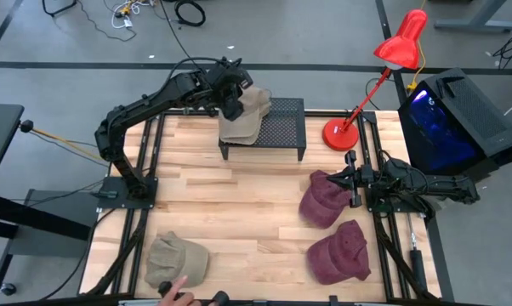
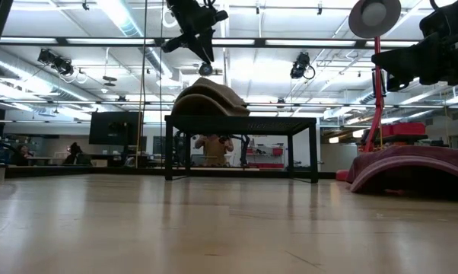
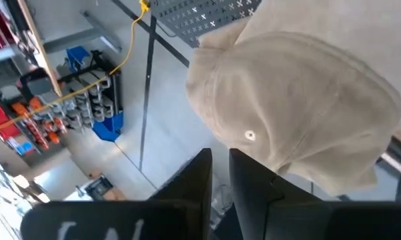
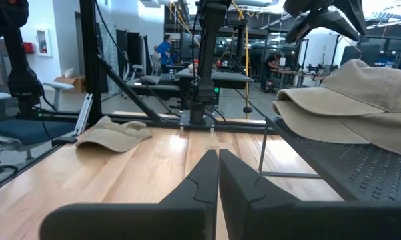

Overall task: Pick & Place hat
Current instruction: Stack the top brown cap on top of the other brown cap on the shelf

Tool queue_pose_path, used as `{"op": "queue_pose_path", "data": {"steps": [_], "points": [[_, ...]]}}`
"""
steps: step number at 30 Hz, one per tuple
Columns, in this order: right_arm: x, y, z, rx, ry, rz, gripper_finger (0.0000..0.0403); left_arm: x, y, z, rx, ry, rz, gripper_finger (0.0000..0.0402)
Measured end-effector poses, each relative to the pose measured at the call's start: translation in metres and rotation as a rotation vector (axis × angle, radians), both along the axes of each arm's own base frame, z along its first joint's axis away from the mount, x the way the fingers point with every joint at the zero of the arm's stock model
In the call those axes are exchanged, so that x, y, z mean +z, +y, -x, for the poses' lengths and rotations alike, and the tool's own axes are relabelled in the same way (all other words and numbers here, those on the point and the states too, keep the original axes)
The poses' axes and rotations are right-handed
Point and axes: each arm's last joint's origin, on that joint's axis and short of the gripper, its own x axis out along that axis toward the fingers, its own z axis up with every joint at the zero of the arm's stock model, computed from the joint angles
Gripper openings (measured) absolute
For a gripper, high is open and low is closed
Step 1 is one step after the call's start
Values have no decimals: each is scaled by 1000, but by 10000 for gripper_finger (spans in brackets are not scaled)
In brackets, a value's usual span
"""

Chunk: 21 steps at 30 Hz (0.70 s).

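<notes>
Nearest you, at the front edge of the wooden counter point(image 1: 239, 221), a tan cap point(image 1: 177, 258) lies at the front left with a person's fingers point(image 1: 173, 287) just touching its front edge. At the front right lies a maroon cap point(image 1: 338, 252), and a second maroon cap point(image 1: 325, 199) sits just behind it, toward the right side.

Your right hand point(image 1: 353, 180) waits raised at the right edge, right beside that second maroon cap; its fingers point(image 4: 204, 177) are pressed together with nothing between them (the right wrist view shows them meeting along one thin line).

Farther back, the black perforated stand point(image 1: 281, 127) sits at the rear centre of the counter. The hat of the task, another tan cap point(image 1: 246, 117), rests on the stand's left end and overhangs its edge.

Your left hand point(image 1: 233, 100) hangs just above that cap's rear left side, clear of it in the low view. Its fingers point(image 3: 199, 175) stand almost together, a narrow gap showing between them, and they grip nothing.

Beyond the stand's right end, a red desk lamp point(image 1: 341, 133) stands at the back right, with a black box point(image 1: 453, 119) lit blue beside the counter.
</notes>
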Motion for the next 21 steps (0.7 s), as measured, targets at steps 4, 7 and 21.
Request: {"op": "queue_pose_path", "data": {"steps": [4, 7, 21], "points": [[0, 0, 0, 0, 0, 0, 16, 0, 0, 0, 30, -34, 25, 60], [0, 0, 0, 0, 0, 0, 16, 0, -1, -1, 63, -103, 87, 60], [0, 0, 0, 0, 0, 0, 16, 18, 7, 22, 366, -398, 258, 60]]}}
